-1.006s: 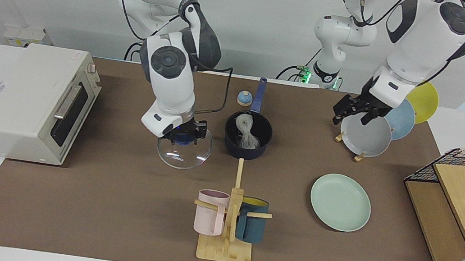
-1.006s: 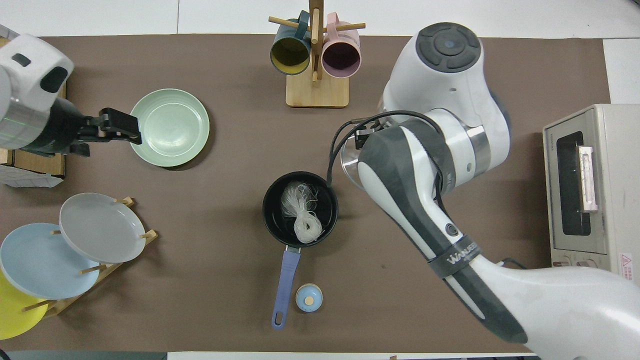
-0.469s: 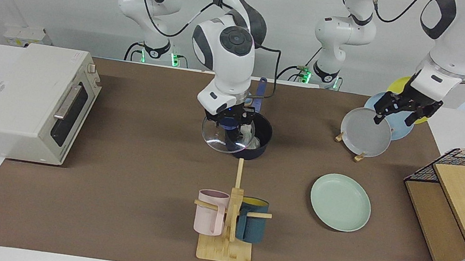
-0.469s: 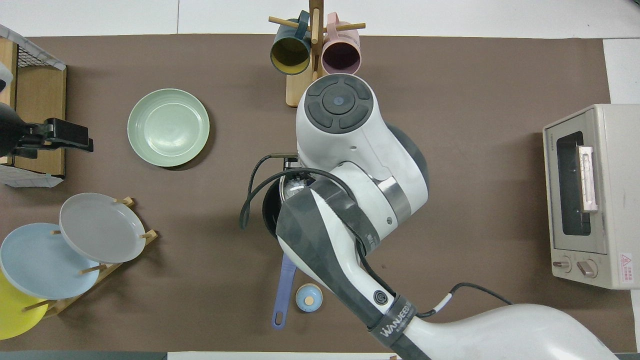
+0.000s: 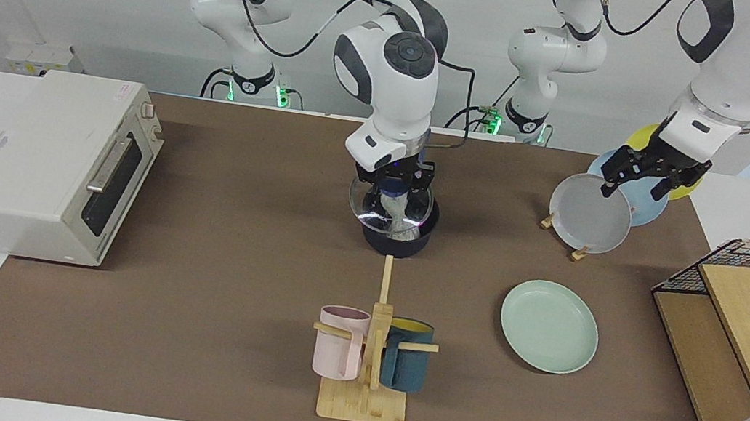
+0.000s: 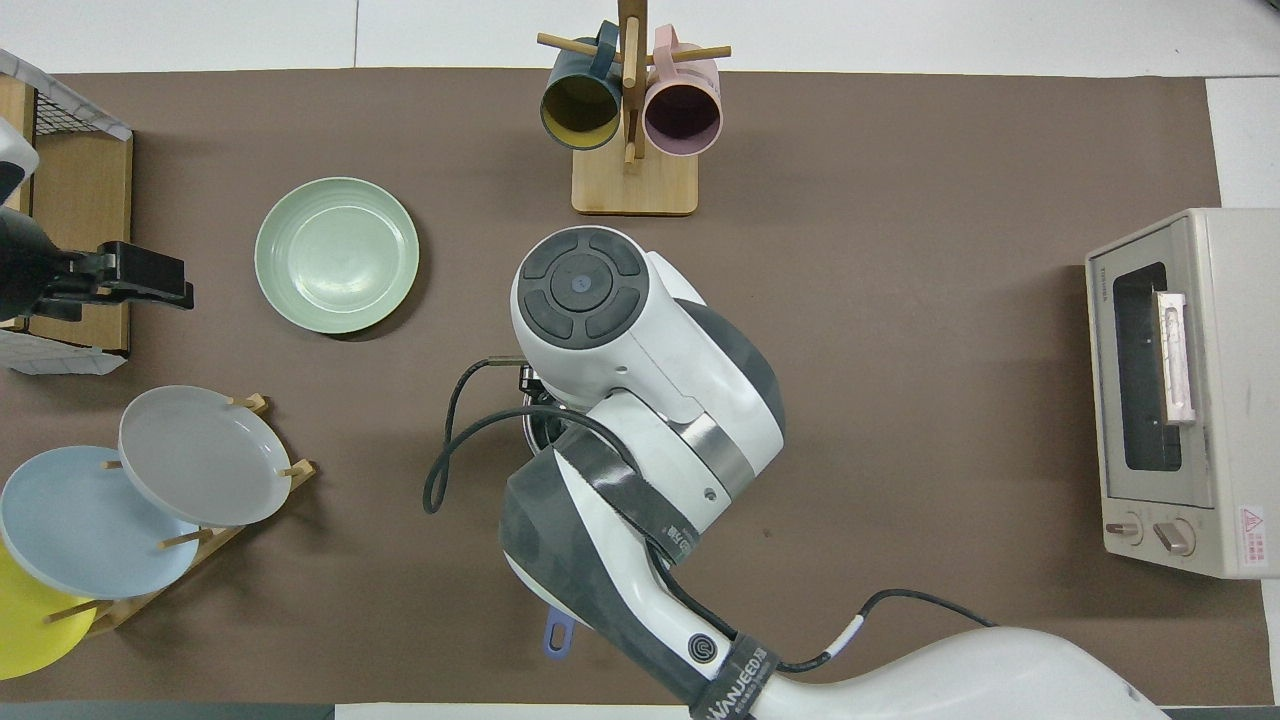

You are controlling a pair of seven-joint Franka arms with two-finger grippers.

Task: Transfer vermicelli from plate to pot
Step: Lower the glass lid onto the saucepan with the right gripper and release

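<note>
Moved over the pot (image 5: 398,236): glass lid (image 5: 390,207), clamped in right gripper (image 5: 393,182); centring advised before lowering. Left gripper (image 5: 646,177), jaws apart, waited over plate rack (image 5: 578,254).

Mint-green plate (image 5: 549,327), navy pot (image 5: 396,243) (whitish vermicelli (image 5: 398,215) inside), brown mat (image 5: 200,303), pink & teal mugs (image 5: 370,357).

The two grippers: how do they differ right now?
The right gripper is shut on a clear glass lid, while the left gripper is open and holds nothing. The right gripper hangs over the dark pot with the vermicelli in it; the left gripper hangs over the rack of plates at its own end of the table. Both point down, clear of the table.
</note>
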